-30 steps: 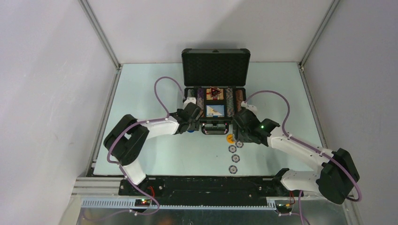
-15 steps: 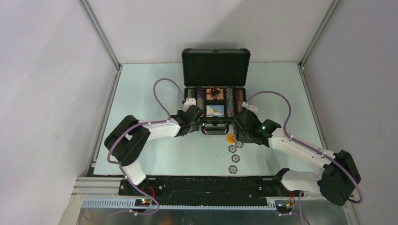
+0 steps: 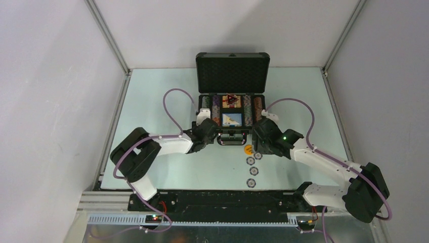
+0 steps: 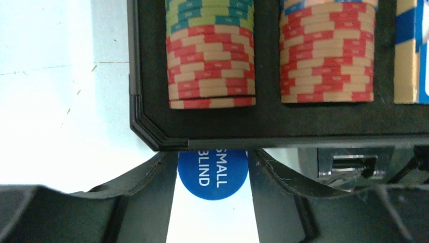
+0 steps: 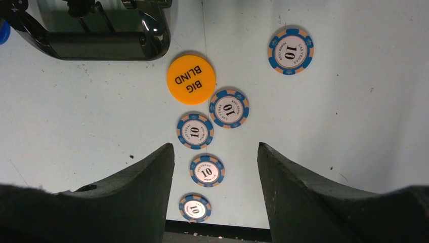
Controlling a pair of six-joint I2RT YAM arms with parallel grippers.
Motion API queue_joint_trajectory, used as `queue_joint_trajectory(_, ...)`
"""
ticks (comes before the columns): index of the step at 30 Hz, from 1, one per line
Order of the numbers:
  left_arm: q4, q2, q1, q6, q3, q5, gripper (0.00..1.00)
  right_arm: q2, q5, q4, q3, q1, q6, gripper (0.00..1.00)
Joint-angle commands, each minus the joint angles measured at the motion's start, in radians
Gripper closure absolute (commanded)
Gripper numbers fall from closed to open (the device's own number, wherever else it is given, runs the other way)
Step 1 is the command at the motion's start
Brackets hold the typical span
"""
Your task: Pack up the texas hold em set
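Observation:
The dark case [image 3: 232,72] stands open at the back of the table, with striped chip rows [image 4: 211,76] in its tray. A blue SMALL BLIND button [image 4: 212,172] lies flat on the table against the case's front rim [image 4: 283,143], which hides its far edge. My left gripper [image 4: 211,167] [image 3: 206,132] has a finger against each side of it. My right gripper [image 5: 216,149] [image 3: 260,132] hangs open over loose blue "10" chips [image 5: 207,169], gripping nothing. An orange BIG BLIND button [image 5: 191,79] lies just beyond them, near the case handle [image 5: 96,45].
Several loose chips [image 3: 251,171] trail from the orange button [image 3: 248,149] toward the table's near edge, and one more [image 5: 291,51] lies off to the right. A metal latch [image 4: 349,164] sits on the case front beside my left fingers. Grey walls enclose the table.
My left jaws have narrowed onto the blue button, and the left arm has eased slightly toward the near edge and left. The right arm and the chips have not moved.

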Motion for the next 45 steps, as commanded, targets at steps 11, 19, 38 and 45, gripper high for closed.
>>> queue_joint_trajectory(11,-0.168,-0.061,-0.054,-0.038,-0.184,0.227,0.43,-0.019,0.009,0.01,0.001,-0.003,0.008,0.35)
queue_joint_trajectory(19,-0.251,-0.144,-0.063,-0.03,-0.209,0.199,0.42,-0.022,0.013,0.007,0.001,-0.002,0.012,0.35)
queue_joint_trajectory(38,-0.287,-0.057,-0.054,-0.004,0.021,0.097,0.09,-0.041,0.025,-0.019,0.001,0.012,0.022,0.34)
queue_joint_trajectory(45,-0.254,0.046,0.007,0.014,0.079,0.109,0.09,-0.053,0.023,-0.022,-0.007,0.012,0.025,0.34)
